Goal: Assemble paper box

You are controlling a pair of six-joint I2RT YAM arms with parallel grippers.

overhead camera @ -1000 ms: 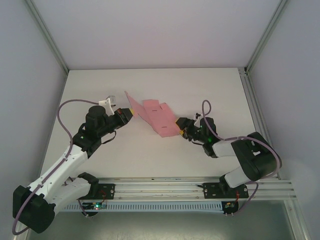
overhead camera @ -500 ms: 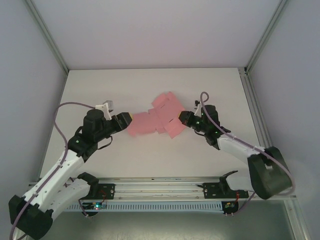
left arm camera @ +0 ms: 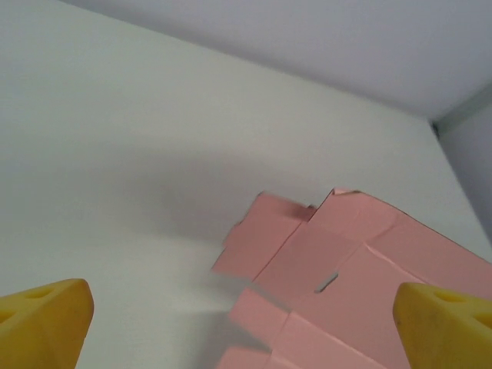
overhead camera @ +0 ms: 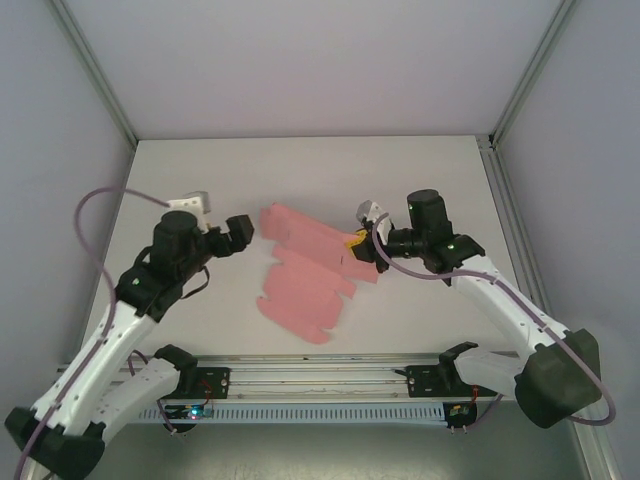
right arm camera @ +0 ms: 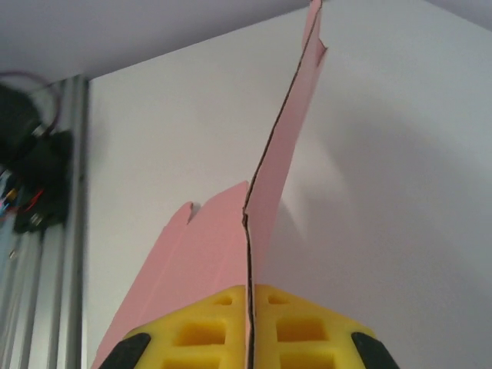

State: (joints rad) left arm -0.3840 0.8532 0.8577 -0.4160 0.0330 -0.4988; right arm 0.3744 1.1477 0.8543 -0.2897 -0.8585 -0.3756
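Observation:
The paper box is a flat pink die-cut sheet with flaps and tabs, held up over the middle of the white table. My right gripper is shut on its right edge. In the right wrist view the yellow pads pinch the sheet, which runs away from them edge-on. My left gripper sits just left of the sheet's far-left corner, open and apart from it. In the left wrist view its yellow fingertips stand wide, with the sheet ahead and slightly right of the left gripper.
An aluminium rail carrying both arm bases runs along the near edge. Grey walls and metal frame posts close in the table on the left, right and back. Bare tabletop lies behind the sheet and at both sides.
My left gripper let go of the sheet, opened wide and drew back to the left. My right gripper shut on the sheet's right edge, and the sheet rose higher above the table.

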